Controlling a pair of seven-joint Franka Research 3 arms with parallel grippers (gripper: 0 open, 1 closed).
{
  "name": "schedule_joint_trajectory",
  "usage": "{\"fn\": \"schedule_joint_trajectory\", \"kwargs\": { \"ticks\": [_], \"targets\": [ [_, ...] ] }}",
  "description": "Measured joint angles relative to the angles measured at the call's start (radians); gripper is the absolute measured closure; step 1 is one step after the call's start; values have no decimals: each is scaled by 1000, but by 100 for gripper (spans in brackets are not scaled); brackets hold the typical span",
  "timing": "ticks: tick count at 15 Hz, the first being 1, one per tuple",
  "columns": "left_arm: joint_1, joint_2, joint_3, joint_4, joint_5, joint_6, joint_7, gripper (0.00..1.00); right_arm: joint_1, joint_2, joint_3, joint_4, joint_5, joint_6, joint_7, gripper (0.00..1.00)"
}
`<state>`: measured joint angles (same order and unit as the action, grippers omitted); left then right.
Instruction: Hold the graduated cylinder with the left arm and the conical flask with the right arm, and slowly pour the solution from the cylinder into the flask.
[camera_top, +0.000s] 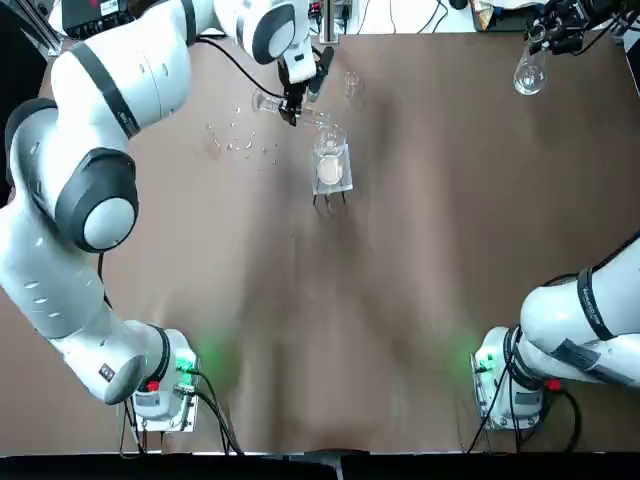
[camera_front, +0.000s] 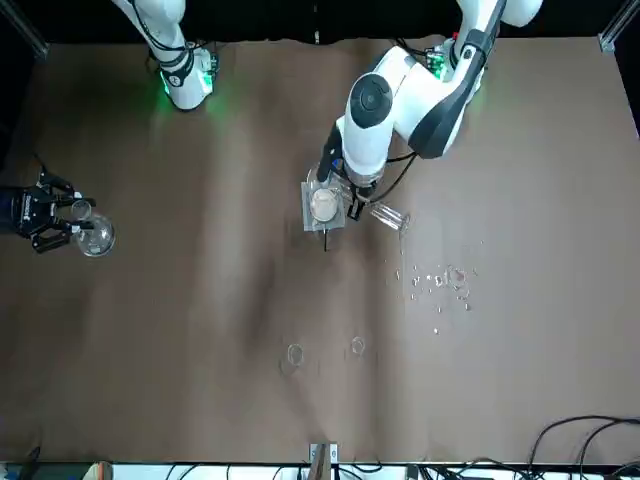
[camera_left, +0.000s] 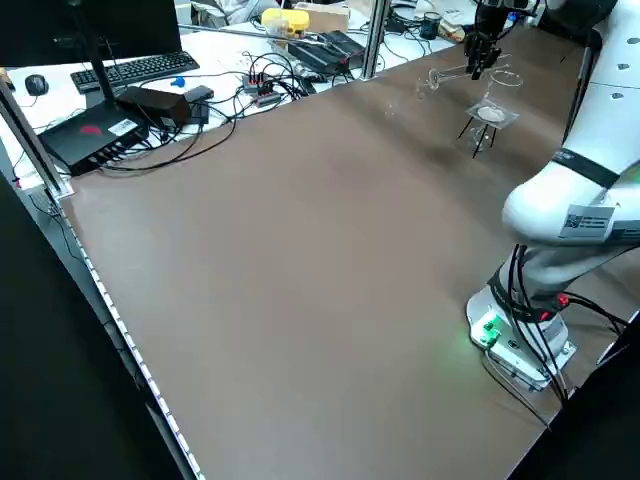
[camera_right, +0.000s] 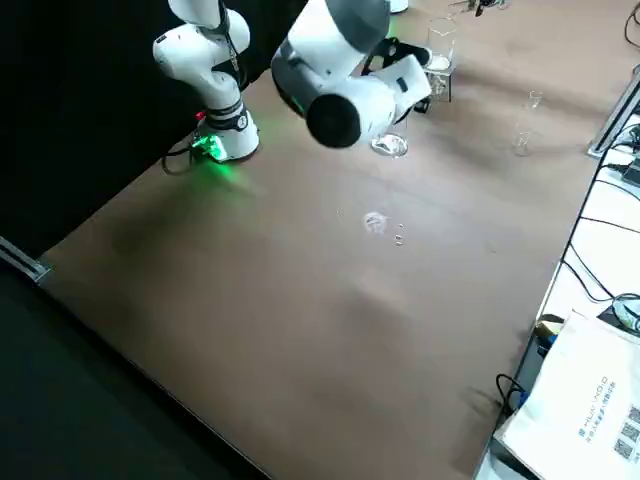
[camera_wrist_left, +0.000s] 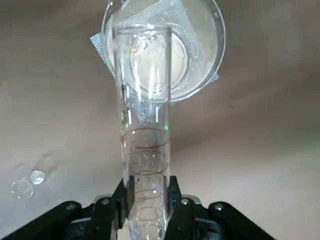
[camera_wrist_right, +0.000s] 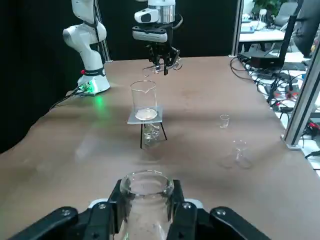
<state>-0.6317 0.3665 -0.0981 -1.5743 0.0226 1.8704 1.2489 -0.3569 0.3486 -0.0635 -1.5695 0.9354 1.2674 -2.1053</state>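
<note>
Across the brown bench (camera_top: 400, 300) the two arms stand well apart, and that gap is what the pour depends on. At the far middle of the bench, the left arm's jaws (camera_top: 291, 108) are pinching the graduated cylinder (camera_top: 285, 106), which lies nearly level above the surface, its long axis running across the bench with the open mouth pointing toward the robot's right. In the left wrist view the cylinder (camera_wrist_left: 145, 150) runs straight out from between the jaws (camera_wrist_left: 148, 205), and its mouth hangs over a clear beaker (camera_wrist_left: 195, 50) that stands on a small wire-legged stand (camera_top: 330, 185), not over the flask.

At the far right corner of the bench, the right arm's jaws (camera_top: 545, 40) are closed around the neck of the conical flask (camera_top: 528, 75); the right wrist view shows the flask's open neck (camera_wrist_right: 146, 192) held between the two fingers (camera_wrist_right: 111, 210).

As I judge it, the flask is far to the right of the cylinder's mouth, so the two vessels must be brought together before any tilt. Pouring now would send the liquid into the beaker.

A few small glass pieces (camera_top: 240, 143) lie scattered on the bench beside the left jaws.
</note>
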Motion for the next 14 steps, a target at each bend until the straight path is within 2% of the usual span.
{"fn": "schedule_joint_trajectory", "kwargs": {
  "ticks": [4, 14],
  "targets": [
    [-24, 0, 0, -1, 88, 0, -37, 66, 71, -38, 0, 0, -19, 36, 91, 61],
    [-44, 1, 0, -3, 144, 0, -58, 66, 209, -109, 1, 0, -82, 116, 239, 61]
  ]
}}
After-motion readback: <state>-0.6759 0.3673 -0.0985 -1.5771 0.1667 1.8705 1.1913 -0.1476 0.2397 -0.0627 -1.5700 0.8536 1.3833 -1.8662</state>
